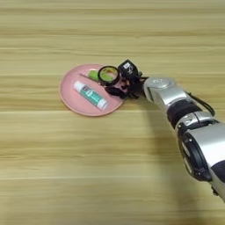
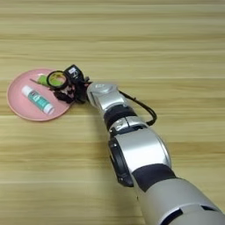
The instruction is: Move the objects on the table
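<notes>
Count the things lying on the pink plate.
3 clearly: the glue stick across the middle of the pink plate, the green block at the back, the tape roll at the right rim by the gripper. More may be hidden.

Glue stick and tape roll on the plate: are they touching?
Apart. The left eye view shows bare pink plate between the glue stick and the tape roll.

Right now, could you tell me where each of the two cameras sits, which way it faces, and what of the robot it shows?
Left eye view: on the head, looking down at the table; the silver right forearm enters from the lower right, its gripper at the pink plate.
Right eye view: beside it, same downward look, shifted right; more of the arm shows.
Shared: plate, glue stick, tape roll, gripper.
</notes>
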